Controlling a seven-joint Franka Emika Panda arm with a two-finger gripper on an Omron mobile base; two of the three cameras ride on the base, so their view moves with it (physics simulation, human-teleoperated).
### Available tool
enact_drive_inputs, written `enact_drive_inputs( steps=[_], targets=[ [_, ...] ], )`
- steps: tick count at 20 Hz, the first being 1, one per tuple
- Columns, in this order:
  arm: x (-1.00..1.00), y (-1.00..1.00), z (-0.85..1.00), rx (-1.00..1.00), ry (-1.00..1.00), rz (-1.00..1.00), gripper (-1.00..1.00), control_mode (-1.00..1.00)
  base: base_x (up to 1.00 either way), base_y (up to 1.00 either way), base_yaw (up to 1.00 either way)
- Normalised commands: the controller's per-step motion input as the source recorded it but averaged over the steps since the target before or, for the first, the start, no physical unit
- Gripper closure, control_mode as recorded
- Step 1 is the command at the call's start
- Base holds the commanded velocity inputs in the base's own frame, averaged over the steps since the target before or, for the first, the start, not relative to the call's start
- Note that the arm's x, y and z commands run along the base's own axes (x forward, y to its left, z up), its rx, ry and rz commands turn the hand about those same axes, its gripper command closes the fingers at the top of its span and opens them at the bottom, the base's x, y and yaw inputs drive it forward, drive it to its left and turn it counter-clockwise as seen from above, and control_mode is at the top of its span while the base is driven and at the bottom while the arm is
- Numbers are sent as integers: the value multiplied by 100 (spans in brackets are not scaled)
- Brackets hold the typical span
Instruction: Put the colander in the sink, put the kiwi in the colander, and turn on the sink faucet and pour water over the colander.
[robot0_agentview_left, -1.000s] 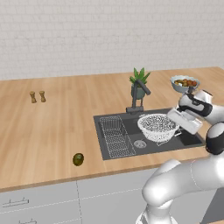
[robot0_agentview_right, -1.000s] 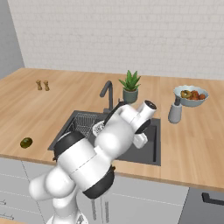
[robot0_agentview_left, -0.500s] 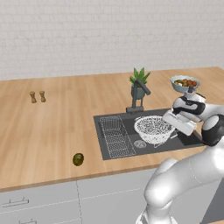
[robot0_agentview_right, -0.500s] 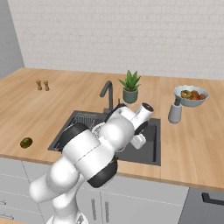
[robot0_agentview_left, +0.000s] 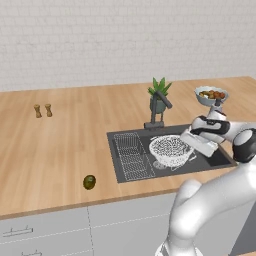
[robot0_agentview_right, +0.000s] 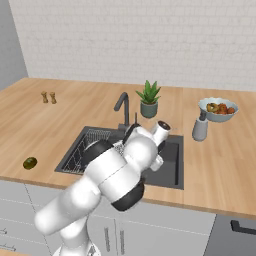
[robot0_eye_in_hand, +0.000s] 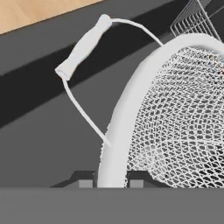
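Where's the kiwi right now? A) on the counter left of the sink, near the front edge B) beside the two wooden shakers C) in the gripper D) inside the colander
A: the kiwi lies on the bare wooden counter near the front edge, left of the sink, while the gripper is shut on the rim of the colander over the basin.

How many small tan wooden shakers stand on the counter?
2: the left small tan wooden shaker and the right one stand side by side on the wooden counter, far left of the dark grey sink.
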Motion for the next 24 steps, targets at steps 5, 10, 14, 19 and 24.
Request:
enact_drive_inputs(
  steps=[5, 10, 14, 19, 24],
  targets=[
    [33, 8, -29, 0, 0, 0, 100, -100, 0, 0, 0],
    [28, 0, -35, 0, 0, 1, 100, -100, 0, 0, 0],
    [13, 0, -32, 0, 0, 4, 100, -100, 0, 0, 0],
    [-2, 15, -12, 0, 0, 10, 100, -100, 0, 0, 0],
    [3, 18, -2, 0, 2, 6, 100, -100, 0, 0, 0]
  ],
)
